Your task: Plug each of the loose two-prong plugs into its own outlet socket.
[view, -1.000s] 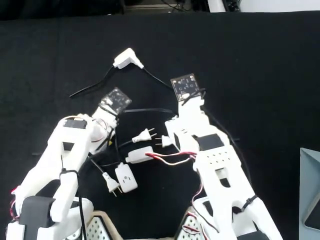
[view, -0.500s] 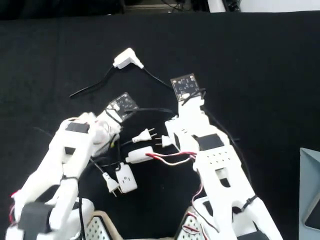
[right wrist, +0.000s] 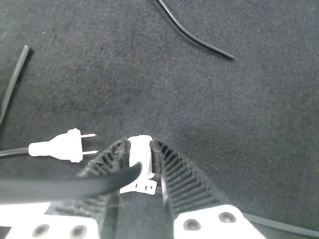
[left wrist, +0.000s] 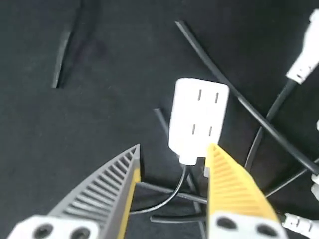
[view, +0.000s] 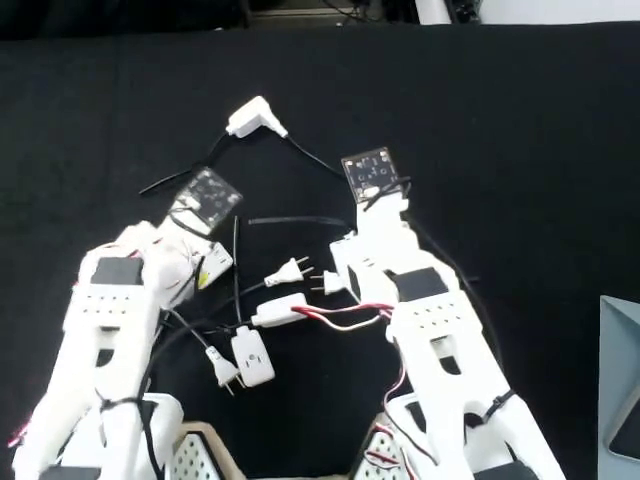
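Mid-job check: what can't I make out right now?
Right wrist view: white plug prongs, hidden between fingers of the right gripper and blurred black cable.
Left wrist view: outlet block cable end, behind yellow finger of the left gripper.
High view: slots on the white outlet, too small.

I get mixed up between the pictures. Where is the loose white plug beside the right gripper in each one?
High view: the loose plug lies mid-table, prongs pointing at the right arm.
Right wrist view: it lies beside the right gripper.
Left wrist view: a white plug end at the edge, cannot tell if it matches.
Shared landmark: the held plug in the right gripper.
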Controlling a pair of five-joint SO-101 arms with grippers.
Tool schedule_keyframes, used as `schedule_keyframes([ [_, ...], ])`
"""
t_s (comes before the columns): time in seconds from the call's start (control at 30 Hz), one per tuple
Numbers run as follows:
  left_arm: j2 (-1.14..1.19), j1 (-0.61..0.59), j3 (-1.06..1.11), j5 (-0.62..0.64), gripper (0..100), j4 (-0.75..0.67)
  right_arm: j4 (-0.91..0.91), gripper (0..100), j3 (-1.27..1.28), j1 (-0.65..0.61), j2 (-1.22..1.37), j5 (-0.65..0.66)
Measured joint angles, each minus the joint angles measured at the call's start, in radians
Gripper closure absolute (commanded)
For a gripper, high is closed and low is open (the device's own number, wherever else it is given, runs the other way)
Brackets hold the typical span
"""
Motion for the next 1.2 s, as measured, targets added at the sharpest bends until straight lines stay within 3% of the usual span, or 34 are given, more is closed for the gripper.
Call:
schedule_keyframes([
  [0.3, -0.063, -0.012, 0.006, 0.034, 78, 0.003, 0.0, 98.5, 0.0, 0.0, 0.0, 0.0],
  [0.53, 0.037, -0.041, 0.115, 0.092, 78, -0.206, 0.0, 98.5, 0.0, 0.0, 0.0, 0.0],
  [0.87, 0.264, -0.092, 0.103, 0.104, 79, -0.365, 0.0, 98.5, 0.0, 0.0, 0.0, 0.0],
  [1.07, 0.298, -0.1, 0.068, 0.149, 78, -0.358, 0.0, 98.5, 0.0, 0.0, 0.0, 0.0],
  [1.2, 0.244, -0.095, 0.025, 0.17, 78, -0.256, 0.0, 98.5, 0.0, 0.0, 0.0, 0.0],
])
